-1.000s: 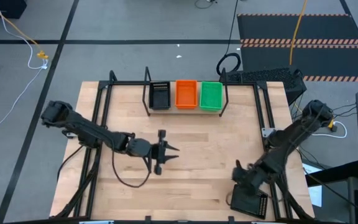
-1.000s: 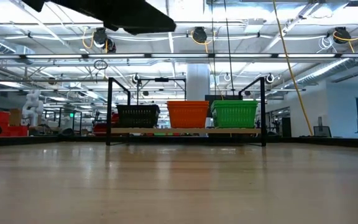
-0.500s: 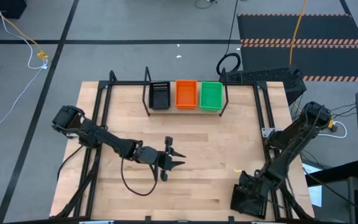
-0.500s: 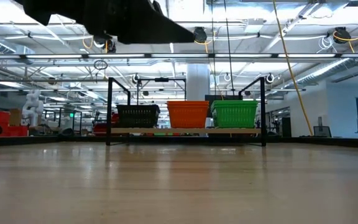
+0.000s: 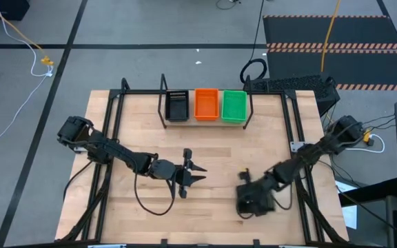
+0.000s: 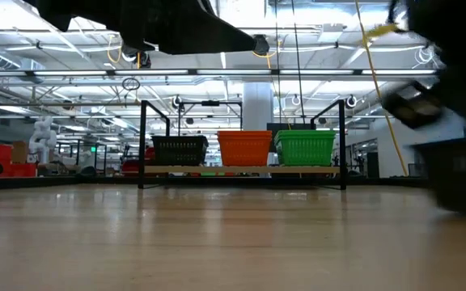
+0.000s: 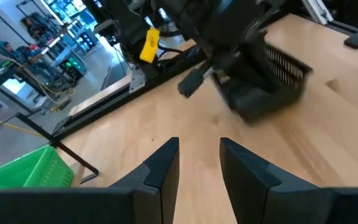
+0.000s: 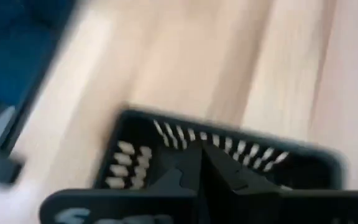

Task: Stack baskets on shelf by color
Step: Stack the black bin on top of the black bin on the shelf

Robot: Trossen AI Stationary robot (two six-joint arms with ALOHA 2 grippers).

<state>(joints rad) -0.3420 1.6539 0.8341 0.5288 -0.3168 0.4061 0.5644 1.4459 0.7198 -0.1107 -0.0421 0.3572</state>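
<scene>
i am looking down at the worktop [image 5: 212,145]. at its far edge the shelf [image 5: 206,122] is holding three baskets in a row: a black basket [image 5: 178,105], an orange basket [image 5: 207,104] and a green basket [image 5: 233,105], side by side. from the low camera they are sitting level on the board.

my right gripper [image 5: 248,200] is near the front right of the worktop, and its jaws are clamping the wall of another black basket [image 7: 263,84], which is tilting above the wood. its wrist camera is showing the mesh rim pinched between the dark fingers [image 8: 201,165].

my left gripper [image 5: 190,172] is hanging over the middle of the worktop, well apart from the shelf. its jaws are standing apart and holding nothing.
</scene>
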